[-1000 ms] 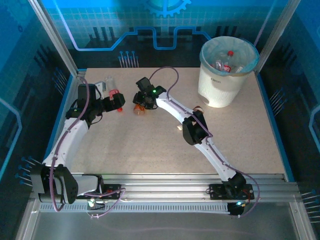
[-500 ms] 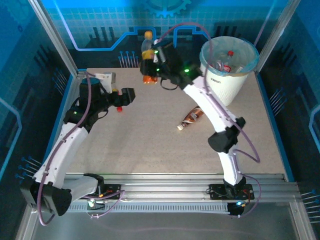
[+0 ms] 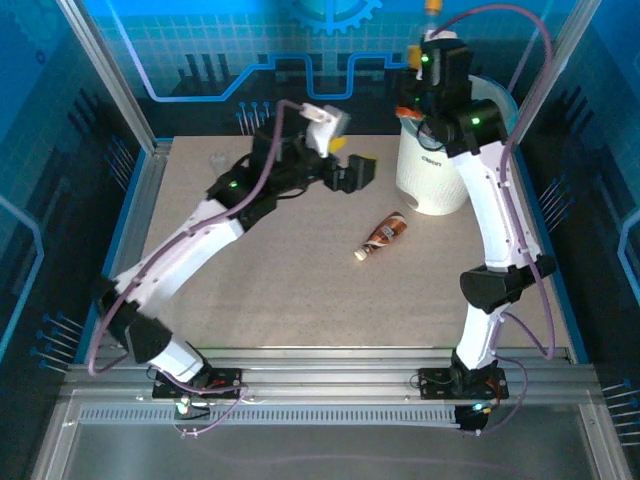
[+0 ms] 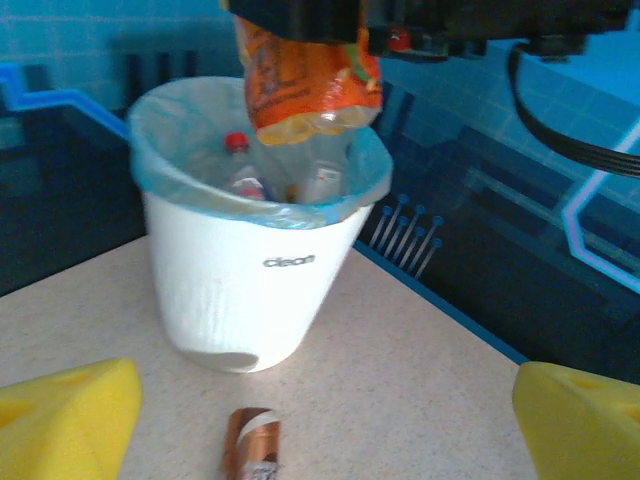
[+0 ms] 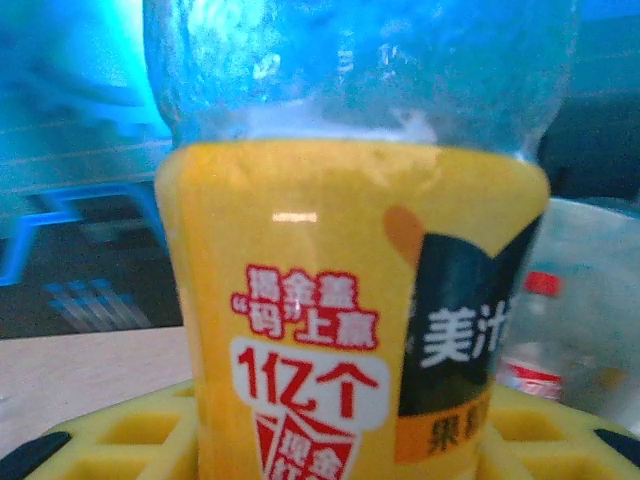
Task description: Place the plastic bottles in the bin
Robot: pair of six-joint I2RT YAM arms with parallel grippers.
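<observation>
We see the right arm upright and tall, right gripper (image 3: pixel 425 85) clamped on an orange bottle (image 4: pixel 310 85) above the bin (image 3: pixel 430 180) mouth. Left arm reaches high toward the bin, left gripper (image 3: pixel 345 160) wide open, empty. A brown bottle (image 3: pixel 383 235) lies on the table (image 3: pixel 280 290) near the bin.
</observation>
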